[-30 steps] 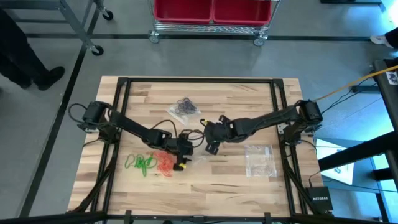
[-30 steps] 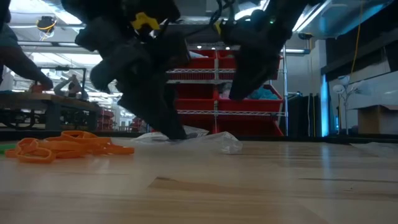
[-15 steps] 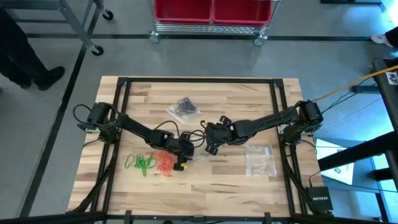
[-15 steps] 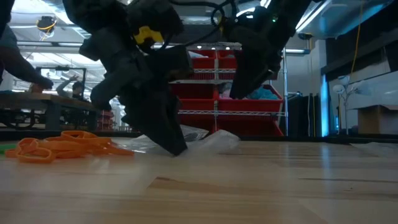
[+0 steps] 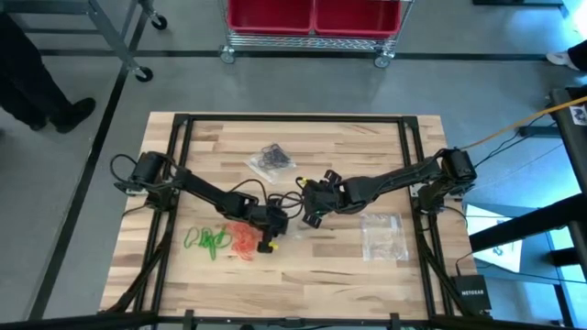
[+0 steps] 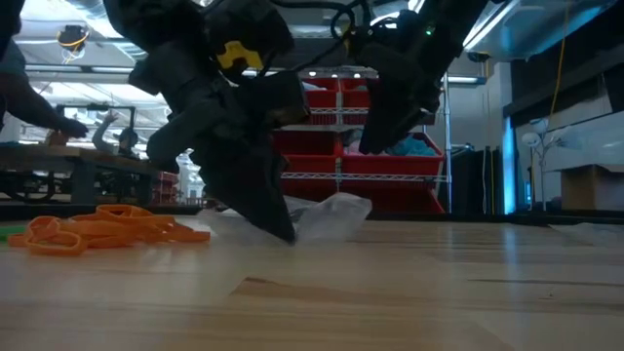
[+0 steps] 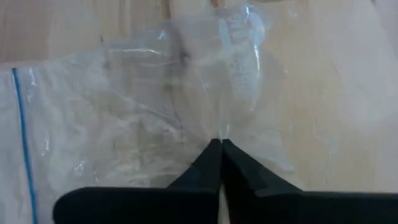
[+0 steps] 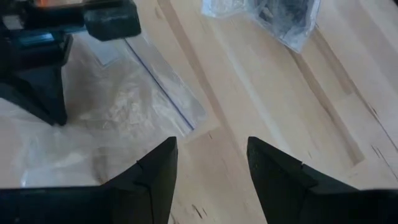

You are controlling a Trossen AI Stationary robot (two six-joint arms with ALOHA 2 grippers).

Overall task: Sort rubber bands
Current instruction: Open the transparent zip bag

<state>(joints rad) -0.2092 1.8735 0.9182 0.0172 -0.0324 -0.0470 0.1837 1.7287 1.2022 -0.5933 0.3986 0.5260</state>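
Near the table's middle, a clear plastic bag is pinched between the clenched fingers of the left gripper, low against the wooden table. Just beside it the right gripper is held above the bag's edge, fingers spread. Orange-red rubber bands and green rubber bands are heaped left of the bag, black rubber bands bagged farther back

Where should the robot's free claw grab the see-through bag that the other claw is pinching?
Probably the flat edge by the blue zip line, coming down from above. The left gripper pinches a bunched fold of the bag, so that edge lies loose on the table. The right gripper is open beside it.
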